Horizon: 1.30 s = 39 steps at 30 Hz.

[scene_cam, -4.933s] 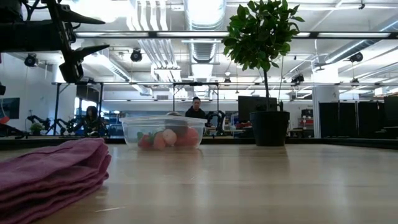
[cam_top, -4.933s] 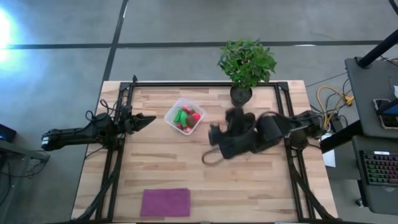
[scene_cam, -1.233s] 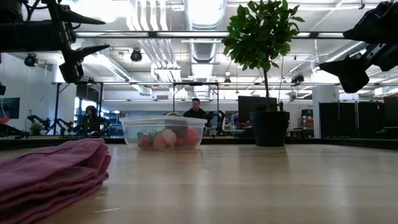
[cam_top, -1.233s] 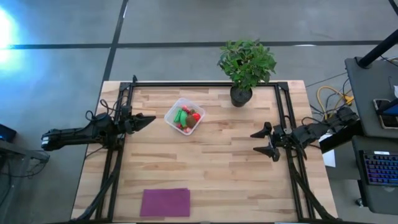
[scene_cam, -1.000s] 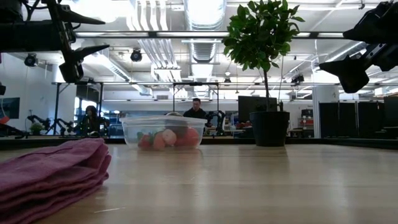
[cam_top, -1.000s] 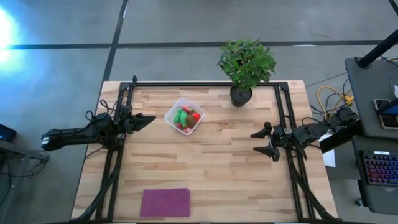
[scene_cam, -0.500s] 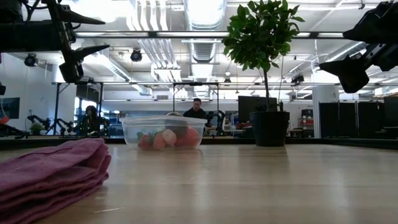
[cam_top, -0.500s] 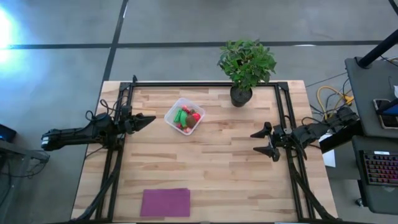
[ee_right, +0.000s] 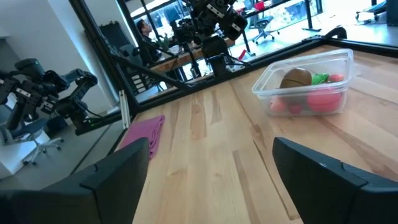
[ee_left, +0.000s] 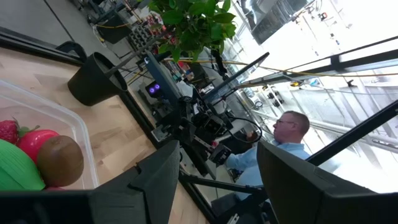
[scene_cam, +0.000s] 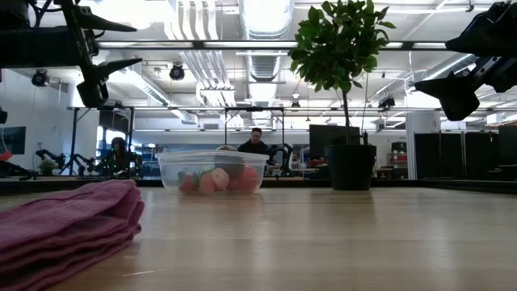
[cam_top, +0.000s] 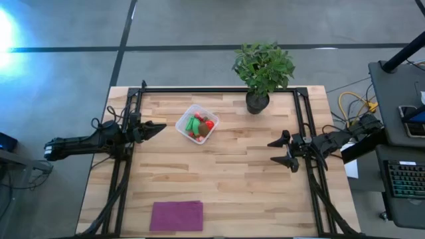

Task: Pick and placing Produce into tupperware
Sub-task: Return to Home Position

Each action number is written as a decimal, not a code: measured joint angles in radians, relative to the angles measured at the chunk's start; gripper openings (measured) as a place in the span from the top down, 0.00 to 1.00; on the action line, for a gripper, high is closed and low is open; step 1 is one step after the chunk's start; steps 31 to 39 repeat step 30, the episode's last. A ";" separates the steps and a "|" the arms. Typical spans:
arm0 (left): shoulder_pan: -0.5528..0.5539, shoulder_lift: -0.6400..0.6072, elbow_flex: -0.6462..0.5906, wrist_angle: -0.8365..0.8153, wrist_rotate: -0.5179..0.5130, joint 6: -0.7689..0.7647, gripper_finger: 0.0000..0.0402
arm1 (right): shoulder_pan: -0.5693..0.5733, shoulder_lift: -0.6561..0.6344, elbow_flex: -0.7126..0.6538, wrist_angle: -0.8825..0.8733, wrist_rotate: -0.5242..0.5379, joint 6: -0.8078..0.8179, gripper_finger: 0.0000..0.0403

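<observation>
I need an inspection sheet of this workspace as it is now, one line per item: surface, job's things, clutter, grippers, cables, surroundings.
Surface: wooden table, light planks, with black frame rails along its edges.
Job's things: tupperware holds the produce, green, red and brown pieces; no piece seen loose on the table.
Clutter: purple cloth near the front edge; potted plant at the far edge.
Grippers: left gripper at the table's left side, fingers open, empty; right gripper at the right side, fingers open, empty.
Cables: yellow cables off the table, by its right side.
Surroundings: keyboard on a desk at the right; a person in the room beyond the table.
</observation>
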 joint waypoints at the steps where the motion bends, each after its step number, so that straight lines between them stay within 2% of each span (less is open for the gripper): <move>1: 0.000 0.000 0.000 0.000 0.000 0.000 0.50 | 0.000 0.000 0.000 0.000 0.000 0.000 0.18; 39: 0.000 0.000 0.000 0.000 0.000 0.000 0.50 | 0.000 0.000 0.000 0.001 0.000 0.000 0.17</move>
